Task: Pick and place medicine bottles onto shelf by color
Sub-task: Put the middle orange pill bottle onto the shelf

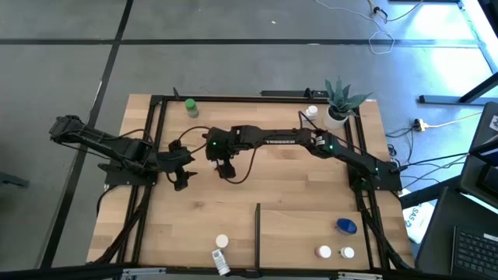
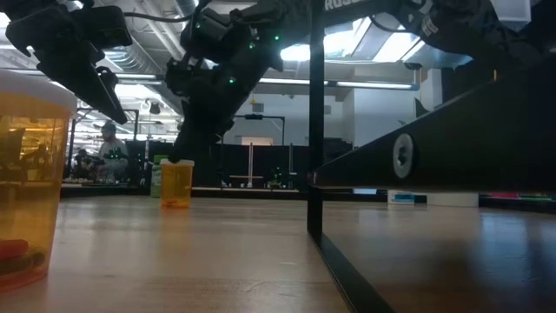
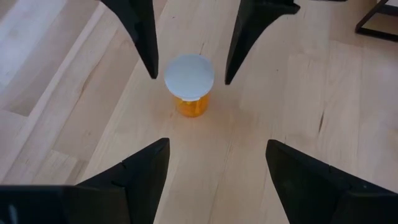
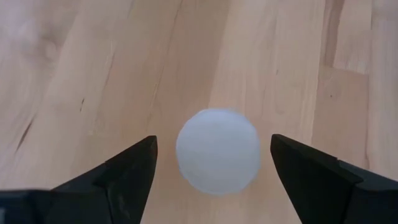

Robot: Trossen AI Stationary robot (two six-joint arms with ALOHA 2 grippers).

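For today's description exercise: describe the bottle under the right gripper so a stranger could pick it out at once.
Start at the wooden table and find its middle, where both arms meet. The bottle stands upright there, below the open right gripper. Its orange body and white cap, alone mid-table, set it apart from the bottles at the edges.

Right hand [image 4: 211,165] poised over a white bottle cap [image 4: 217,151].
Both dark fingers [image 4: 121,171] stand spread, clear of it, above the light wood counter [image 4: 93,68].

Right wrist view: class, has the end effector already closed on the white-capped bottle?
No. The right end effector stands open, and the white-capped bottle sits between its fingers with wood showing on both sides.
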